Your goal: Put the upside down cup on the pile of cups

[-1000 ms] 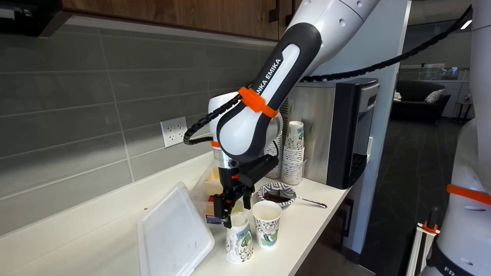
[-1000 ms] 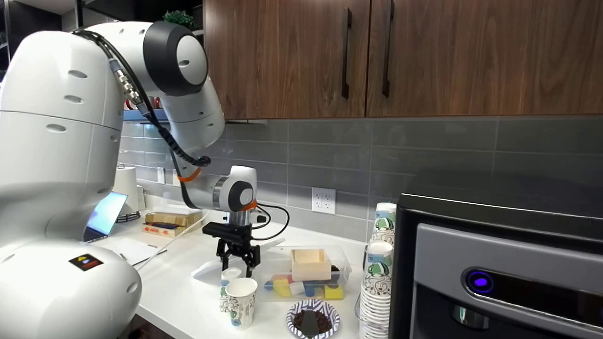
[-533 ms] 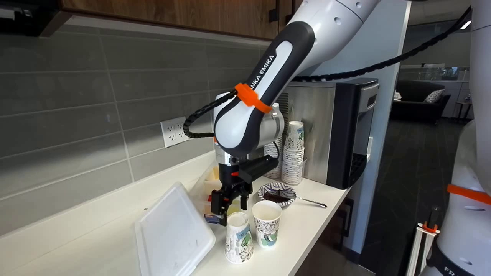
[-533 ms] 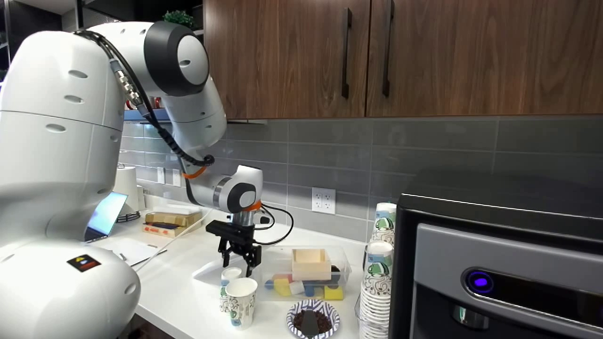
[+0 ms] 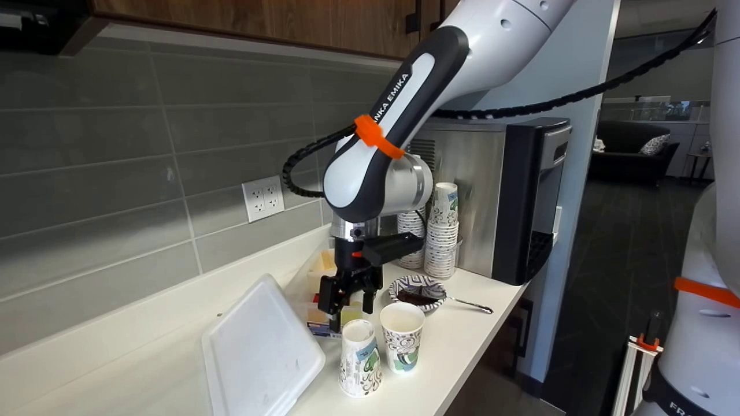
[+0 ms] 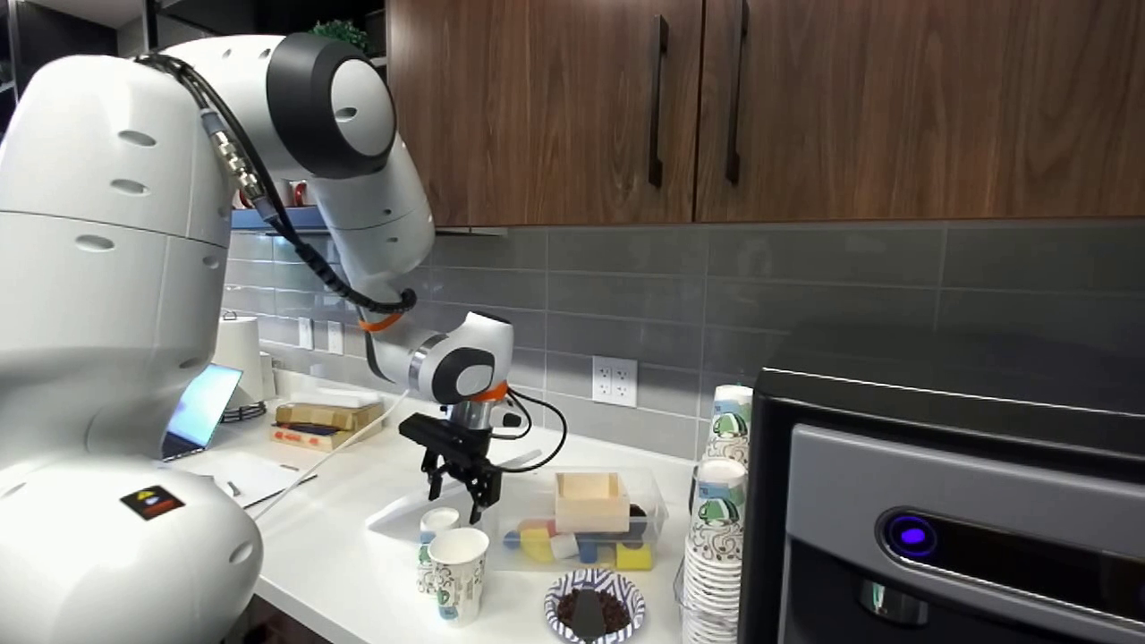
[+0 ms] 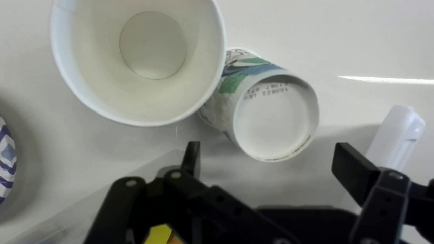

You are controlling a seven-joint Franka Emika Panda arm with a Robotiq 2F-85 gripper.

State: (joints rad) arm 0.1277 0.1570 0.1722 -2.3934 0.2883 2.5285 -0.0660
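Observation:
The upside down cup (image 5: 360,364) stands base up on the counter, white with a green and blue print. It also shows in an exterior view (image 6: 431,539), partly behind the upright cup, and in the wrist view (image 7: 273,118). My gripper (image 5: 351,319) is open and empty, above the cup and toward the wall side. In the wrist view the gripper (image 7: 266,150) has its fingers spread wider than the cup's base, which lies just ahead of the gap. The pile of cups (image 5: 441,248) is a tall nested column beside the steel machine; it also shows in an exterior view (image 6: 713,572).
An upright cup (image 5: 402,341) stands close beside the upside down one. A patterned bowl (image 5: 417,289) holds a spoon. A clear bin (image 6: 657,505) with blocks lies behind the gripper. A white lid (image 5: 263,346) leans nearby. A second cup column (image 5: 411,242) stands by the pile.
The gripper has risen slightly, turning a little. The white lid has shifted slightly. The cups have not moved.

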